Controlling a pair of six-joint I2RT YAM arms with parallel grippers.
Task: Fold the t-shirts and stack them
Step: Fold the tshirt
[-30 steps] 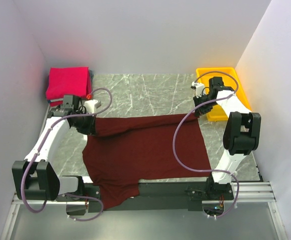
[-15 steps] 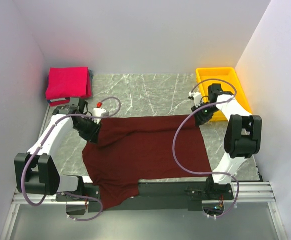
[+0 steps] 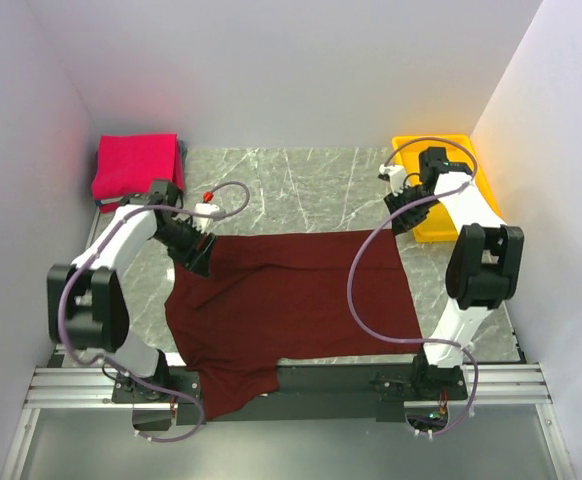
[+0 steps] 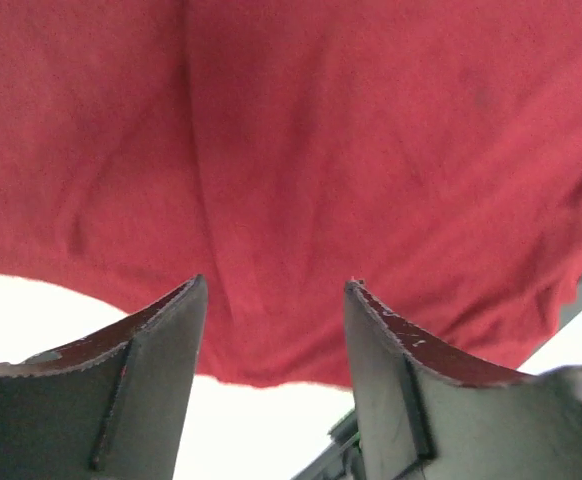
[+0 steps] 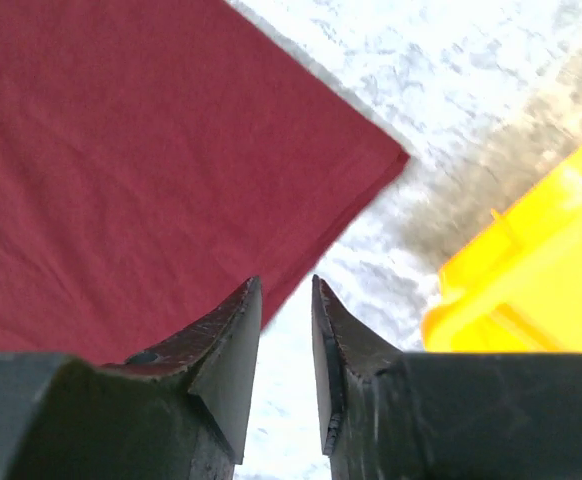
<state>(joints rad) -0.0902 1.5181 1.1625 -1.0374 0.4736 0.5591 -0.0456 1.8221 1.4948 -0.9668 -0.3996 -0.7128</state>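
Observation:
A dark maroon t-shirt (image 3: pixel 291 300) lies spread flat on the marble table, and its front left part hangs over the near edge. A bright pinkish-red t-shirt (image 3: pixel 136 165) sits folded at the back left corner. My left gripper (image 3: pixel 197 250) is over the maroon shirt's back left corner. In the left wrist view that gripper (image 4: pixel 276 285) stands open, with the cloth (image 4: pixel 301 150) beyond the fingertips and nothing pinched. My right gripper (image 3: pixel 403 213) hovers by the shirt's back right corner (image 5: pixel 396 158). This gripper (image 5: pixel 286 285) is open by a narrow gap over bare marble.
A yellow plastic tray (image 3: pixel 411 143) stands at the back right, just behind the right gripper, and shows as yellow plastic (image 5: pixel 531 280) in the right wrist view. White walls close in on three sides. Purple cables loop from both arms over the shirt.
Both grippers opened and let go of the maroon shirt's back edge, which now lies flat. The left arm swung in over the corner; the right gripper stayed near the back right corner.

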